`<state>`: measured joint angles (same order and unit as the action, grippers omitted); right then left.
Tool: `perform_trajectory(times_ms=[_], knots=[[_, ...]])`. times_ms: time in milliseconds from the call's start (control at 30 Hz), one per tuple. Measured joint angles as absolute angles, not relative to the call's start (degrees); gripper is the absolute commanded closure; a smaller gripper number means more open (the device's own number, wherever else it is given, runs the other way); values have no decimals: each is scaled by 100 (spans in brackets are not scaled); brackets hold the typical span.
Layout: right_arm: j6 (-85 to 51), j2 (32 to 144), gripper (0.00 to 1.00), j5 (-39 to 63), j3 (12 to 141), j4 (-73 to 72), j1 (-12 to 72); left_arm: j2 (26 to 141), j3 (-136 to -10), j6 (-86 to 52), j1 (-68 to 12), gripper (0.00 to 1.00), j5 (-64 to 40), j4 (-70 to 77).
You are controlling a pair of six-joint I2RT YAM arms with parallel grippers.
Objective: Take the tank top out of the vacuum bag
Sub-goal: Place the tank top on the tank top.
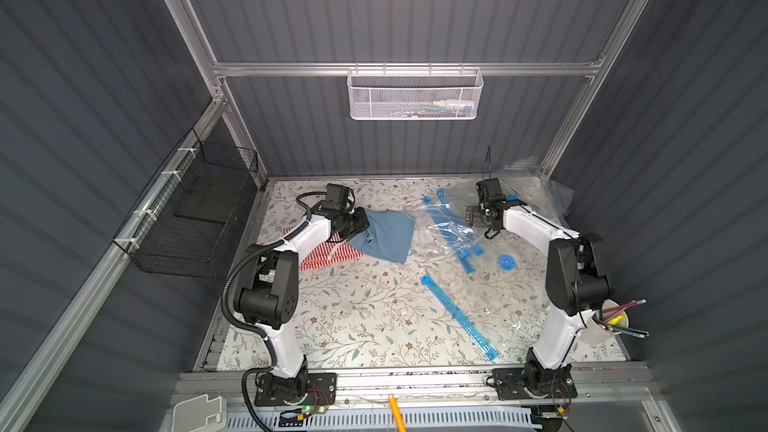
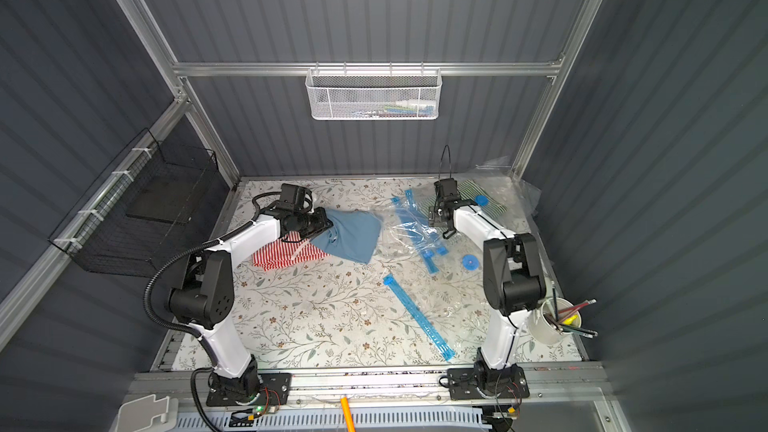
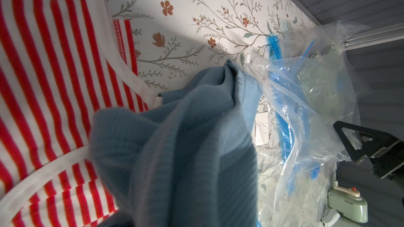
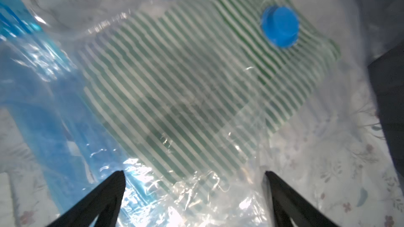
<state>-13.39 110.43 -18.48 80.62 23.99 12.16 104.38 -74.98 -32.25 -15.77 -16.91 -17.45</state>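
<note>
**Left gripper** [image 1: 360,223]: jaws closed on a bunched fold of the blue tank top [image 1: 388,236]. The fingers are buried in cloth, which also fills much of the left wrist view.

**Tank top position:** it trails from the grip toward the table centre and partly overlies a red-striped garment [image 1: 328,257]. Its far hem ends just beside the crumpled mouth of the vacuum bag [image 1: 446,226]. Whether a corner sits inside that mouth cannot be told. Judged from this, extraction is all but complete.

**Right gripper** [image 4: 194,172]: jaws spread wide, holding nothing. It is poised over a second bag [image 1: 540,193], which contains a green-striped garment [image 4: 185,84] under a blue valve cap [image 4: 280,26].

**Hazards from this state:**

1. Bag drag. Nothing restrains the vacuum bag. If the hem catches on the plastic, a pull by the left arm would probably tow the bag along with the cloth.
2. Grip loss. The hold is on a loose fold, so a sharp pull could let the fabric slide out of the jaws.
3. Collateral pickup. A low sweep of the hanging cloth may shift the red-striped garment across the floral table cover [image 1: 353,317].
4. Wrong target. If the right gripper closes where it is, it would likely pinch the second bag, not the one in use.
5. Obscured view. With cloth over the left wrist camera, a snag may not be noticed.
</note>
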Motion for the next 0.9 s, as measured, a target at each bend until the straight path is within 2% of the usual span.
perform_trajectory(times_ms=[433, 900], knots=[[-1284, 12123, 1, -1433, 9343, 3514, 1033, 10438, -7872, -3105, -1146, 100, -1623, -2045], [-1216, 12167, 1, -1409, 9367, 3649, 1033, 10256, -8342, -3074, -797, 100, -1428, -2648]])
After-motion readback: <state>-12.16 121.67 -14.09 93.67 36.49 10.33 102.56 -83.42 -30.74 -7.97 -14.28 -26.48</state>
